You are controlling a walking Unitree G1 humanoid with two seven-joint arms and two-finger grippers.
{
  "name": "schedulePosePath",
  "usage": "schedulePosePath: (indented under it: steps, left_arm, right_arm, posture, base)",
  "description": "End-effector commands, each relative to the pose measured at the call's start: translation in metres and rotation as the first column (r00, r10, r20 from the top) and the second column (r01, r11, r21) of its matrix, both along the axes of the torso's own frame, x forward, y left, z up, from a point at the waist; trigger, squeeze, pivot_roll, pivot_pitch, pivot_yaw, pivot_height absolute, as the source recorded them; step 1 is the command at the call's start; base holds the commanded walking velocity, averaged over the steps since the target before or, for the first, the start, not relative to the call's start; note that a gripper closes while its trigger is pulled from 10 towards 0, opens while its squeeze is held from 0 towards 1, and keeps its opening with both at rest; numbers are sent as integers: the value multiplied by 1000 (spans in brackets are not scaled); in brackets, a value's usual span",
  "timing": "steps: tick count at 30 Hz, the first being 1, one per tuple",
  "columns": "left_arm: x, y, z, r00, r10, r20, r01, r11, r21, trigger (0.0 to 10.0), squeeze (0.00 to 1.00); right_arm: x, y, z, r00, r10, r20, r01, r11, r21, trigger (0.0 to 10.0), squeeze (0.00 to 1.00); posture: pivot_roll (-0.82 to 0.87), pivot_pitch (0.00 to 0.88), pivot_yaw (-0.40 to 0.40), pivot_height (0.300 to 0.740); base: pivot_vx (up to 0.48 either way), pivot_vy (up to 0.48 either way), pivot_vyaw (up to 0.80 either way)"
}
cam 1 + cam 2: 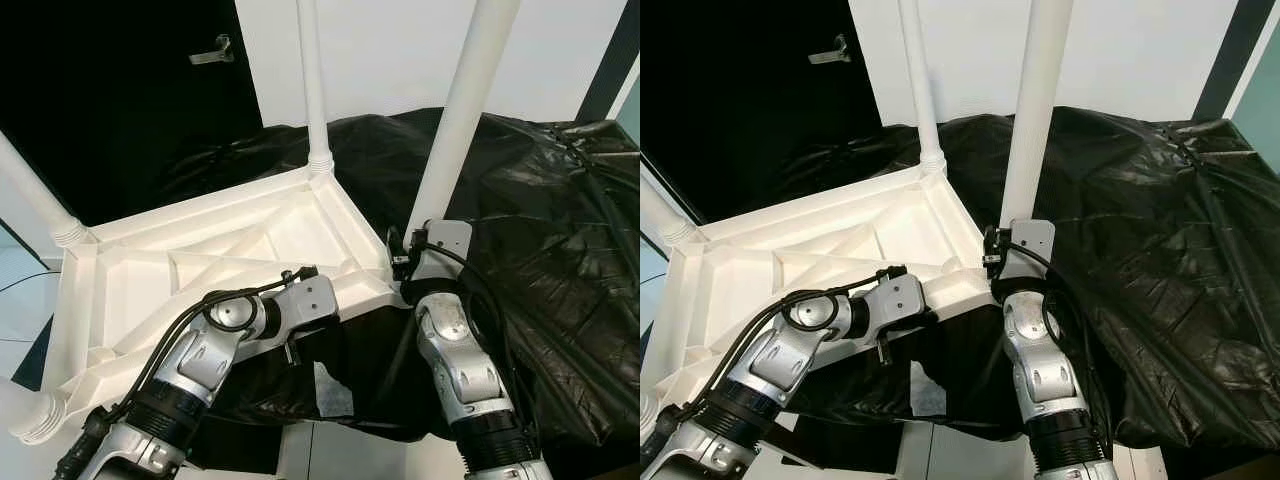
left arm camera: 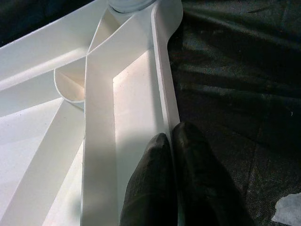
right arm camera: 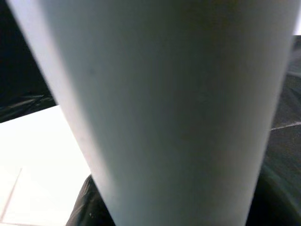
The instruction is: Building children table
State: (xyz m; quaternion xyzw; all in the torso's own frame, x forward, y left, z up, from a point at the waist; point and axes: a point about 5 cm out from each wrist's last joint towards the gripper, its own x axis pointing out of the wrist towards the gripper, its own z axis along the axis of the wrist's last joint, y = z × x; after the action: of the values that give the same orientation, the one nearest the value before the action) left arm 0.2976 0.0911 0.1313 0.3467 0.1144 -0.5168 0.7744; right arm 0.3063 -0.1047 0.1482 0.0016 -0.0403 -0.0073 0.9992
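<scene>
White table top (image 1: 200, 255) upside down on black plastic sheet (image 1: 560, 230), legs up. Left gripper (image 2: 173, 141) jaws pinched on near-right rim. Right gripper (image 1: 415, 262) at near-right leg (image 1: 462, 110); jaw state unclear.

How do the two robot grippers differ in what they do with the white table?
The left gripper pinches the thin rim of the upturned table top, low and slanted down. The right gripper is at the base of an upright table leg, where it meets the corner. Both work at the same near edge, above black plastic sheeting.
</scene>
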Motion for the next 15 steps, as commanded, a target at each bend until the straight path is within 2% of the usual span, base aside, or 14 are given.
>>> schedulePosePath:
  steps: [1, 3, 5, 6, 7, 10, 15]
  left_arm:
    - [14, 22, 9, 974, 188, 123, -190, 982, 4, 10000, 0]
    - [14, 22, 10, 974, 189, 123, -191, 982, 4, 10000, 0]
    - [15, 22, 10, 973, 193, 124, -195, 981, 2, 10000, 0]
    - [15, 22, 10, 973, 195, 124, -196, 981, -1, 10000, 0]
    - [15, 22, 10, 973, 195, 124, -196, 981, -1, 10000, 0]
    - [15, 22, 10, 972, 197, 125, -198, 980, -4, 10000, 0]
    - [14, 22, 10, 972, 199, 124, -200, 980, -5, 10000, 0]
  right_arm:
    - [-6, 1, -31, 986, -17, -166, 19, 1000, 12, 10000, 0]
    - [-5, 2, -29, 987, -18, -159, 20, 1000, 11, 10000, 0]
    - [-2, 4, -25, 990, -1, -141, -8, 998, -68, 10000, 0]
    - [-1, 7, -23, 992, 14, -124, -31, 990, -139, 10000, 0]
    - [-1, 7, -23, 992, 14, -124, -31, 990, -139, 10000, 0]
    - [-1, 18, -26, 988, 80, -130, -109, 967, -229, 10000, 0]
    - [-2, 21, -29, 982, 98, -159, -129, 972, -197, 10000, 0]
  posture:
    - [28, 0, 70, 740]
    - [28, 0, 69, 740]
    - [28, 0, 68, 740]
    - [29, 0, 67, 740]
    - [29, 0, 67, 740]
    - [30, 0, 67, 740]
    - [28, 0, 67, 740]
  base:
    - [0, 0, 0]
    - [0, 0, 0]
    - [0, 0, 0]
    - [0, 0, 0]
    - [0, 0, 0]
    - [0, 0, 0]
    - [0, 0, 0]
